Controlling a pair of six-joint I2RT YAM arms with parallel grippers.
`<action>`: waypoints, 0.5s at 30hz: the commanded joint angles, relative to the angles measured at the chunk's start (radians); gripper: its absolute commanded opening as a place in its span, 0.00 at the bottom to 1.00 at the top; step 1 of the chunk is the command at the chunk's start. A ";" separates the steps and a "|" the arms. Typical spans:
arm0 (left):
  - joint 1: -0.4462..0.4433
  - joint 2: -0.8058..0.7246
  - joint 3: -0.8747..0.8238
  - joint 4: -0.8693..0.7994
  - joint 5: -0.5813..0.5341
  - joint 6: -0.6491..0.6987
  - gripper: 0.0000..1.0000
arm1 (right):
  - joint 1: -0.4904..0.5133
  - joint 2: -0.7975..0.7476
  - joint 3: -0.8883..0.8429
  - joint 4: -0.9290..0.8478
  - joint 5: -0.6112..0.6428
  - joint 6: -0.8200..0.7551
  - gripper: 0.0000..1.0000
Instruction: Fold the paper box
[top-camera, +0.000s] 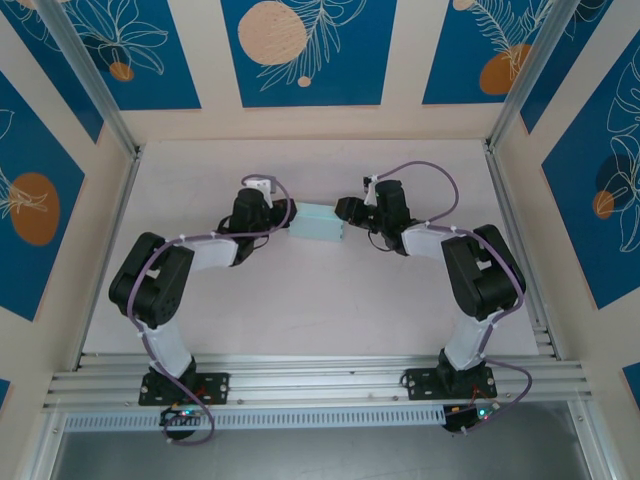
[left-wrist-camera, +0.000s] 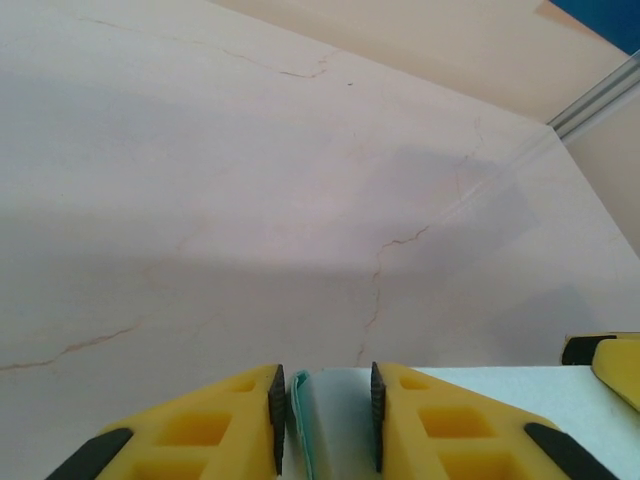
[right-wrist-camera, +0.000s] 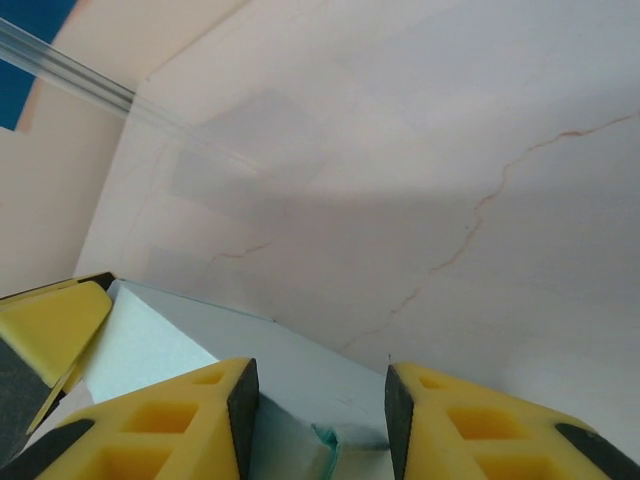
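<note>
The paper box (top-camera: 320, 222) is a small pale-blue rectangular shape at mid-table, held off between the two arms. My left gripper (top-camera: 288, 216) meets its left end. In the left wrist view the pads (left-wrist-camera: 277, 415) close on a folded, doubled end wall of the box (left-wrist-camera: 335, 425). My right gripper (top-camera: 345, 210) is at the box's right end. In the right wrist view the gripper (right-wrist-camera: 320, 372) stands open, straddling the box's end (right-wrist-camera: 300, 365), where a teal flap edge curls inward with a gap to the right pad.
The pale, faintly cracked tabletop (top-camera: 300, 300) lies all round. Aluminium rails (top-camera: 510, 220) and patterned walls fence the sides and back. A yellow finger of the other arm shows at the frame edge in the right wrist view (right-wrist-camera: 50, 330) and the left wrist view (left-wrist-camera: 612, 358).
</note>
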 joint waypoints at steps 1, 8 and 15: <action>0.017 0.071 -0.095 -0.209 -0.037 -0.008 0.26 | 0.014 0.112 -0.121 -0.130 0.019 -0.014 0.38; 0.029 0.082 -0.144 -0.145 -0.025 -0.041 0.24 | 0.016 0.105 -0.121 -0.147 0.030 0.001 0.35; 0.030 0.085 -0.162 -0.116 -0.005 -0.040 0.21 | 0.021 0.082 -0.035 -0.256 0.025 0.014 0.39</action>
